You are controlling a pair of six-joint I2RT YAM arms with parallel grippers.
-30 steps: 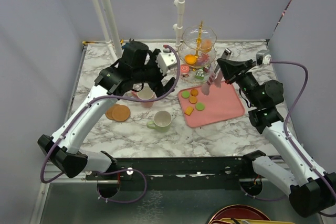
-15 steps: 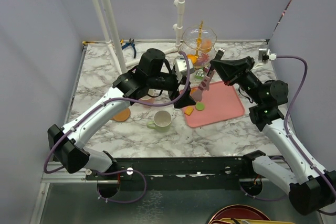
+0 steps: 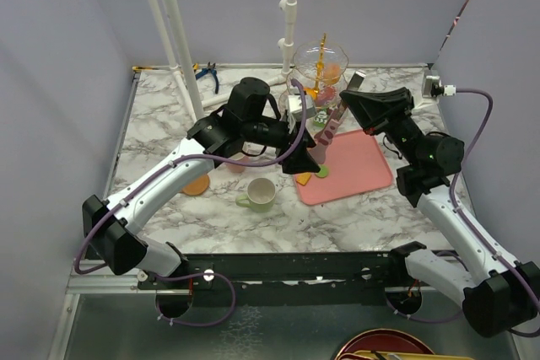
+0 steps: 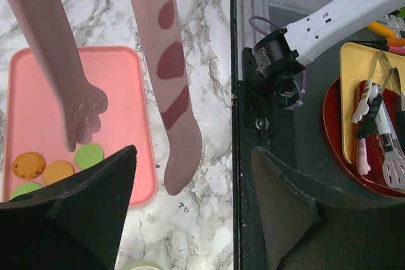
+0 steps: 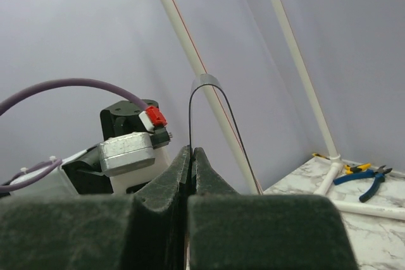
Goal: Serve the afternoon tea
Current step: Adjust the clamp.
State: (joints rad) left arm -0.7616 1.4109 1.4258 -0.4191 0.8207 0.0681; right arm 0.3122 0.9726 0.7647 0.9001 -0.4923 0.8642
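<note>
My left arm (image 3: 169, 179) covers part of the coasters (image 3: 196, 185). My left gripper (image 3: 302, 163) hides some macarons (image 3: 321, 173) at the tray's (image 3: 359, 166) left edge.

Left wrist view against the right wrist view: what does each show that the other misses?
Left wrist only: the pink tray with round sweets, and the left claw, open. Right wrist only: the right claw shut on the metal bend of the tongs, white poles, blue pliers. Both: the tongs, pink tips in one, bend in the other, and the marble table.
</note>
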